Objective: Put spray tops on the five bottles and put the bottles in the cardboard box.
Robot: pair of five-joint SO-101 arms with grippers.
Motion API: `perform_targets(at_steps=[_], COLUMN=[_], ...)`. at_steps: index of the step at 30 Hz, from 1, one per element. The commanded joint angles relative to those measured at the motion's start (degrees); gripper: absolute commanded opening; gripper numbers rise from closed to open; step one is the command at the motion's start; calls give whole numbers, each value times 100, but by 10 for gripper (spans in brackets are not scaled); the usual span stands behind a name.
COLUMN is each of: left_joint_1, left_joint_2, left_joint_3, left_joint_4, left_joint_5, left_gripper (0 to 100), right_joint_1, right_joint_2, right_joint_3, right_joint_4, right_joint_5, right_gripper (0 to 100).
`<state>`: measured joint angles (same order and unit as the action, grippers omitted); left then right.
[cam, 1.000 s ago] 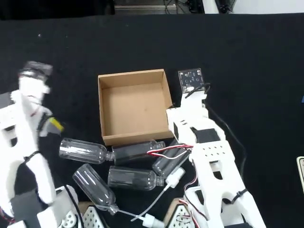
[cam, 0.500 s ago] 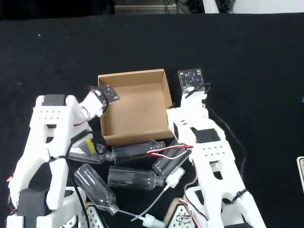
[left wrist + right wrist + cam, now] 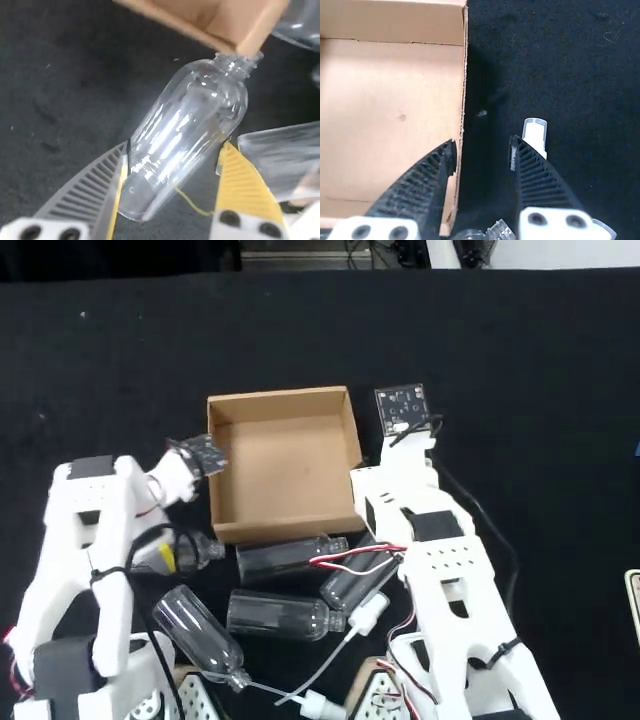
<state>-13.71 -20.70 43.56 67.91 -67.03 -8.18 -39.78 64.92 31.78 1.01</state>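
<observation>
1. No word, number or sign can be read in any of the views.
2. The cardboard box [image 3: 280, 465] shows plain brown faces, both from above and in the right wrist view.
3. The bottle [image 3: 190, 130] in the left wrist view is bare clear plastic.
4. The small circuit board [image 3: 402, 408] beside the box carries pale specks, possibly print, too small to make out.
</observation>
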Motion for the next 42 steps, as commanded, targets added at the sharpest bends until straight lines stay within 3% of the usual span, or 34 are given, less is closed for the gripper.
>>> perform_targets(at_steps=[1,18,27,31,35,42], left_joint_1=[-549,-2097,-1798,-1455,-1182,-1174], left_joint_2=[-35,-97,-35,-26,70,1688], left_joint_3=[242,286,-435,-848,-1059,-2035], left_joint_4=[-659,-914,-800,-273,-264,-325], left_joint_5=[-53,35,1591,1521,1574,1925], left_gripper=[272,267,273,313,320,320], right_joint_1=[141,141,-35,-35,-35,-35], right_joint_2=[-224,-224,-215,-215,-215,-215], right_joint_3=[-13,-13,75,84,84,92], right_joint_4=[44,44,35,35,35,35], right_joint_5=[53,53,-9,-9,0,9], right_gripper=[166,166,168,168,167,167])
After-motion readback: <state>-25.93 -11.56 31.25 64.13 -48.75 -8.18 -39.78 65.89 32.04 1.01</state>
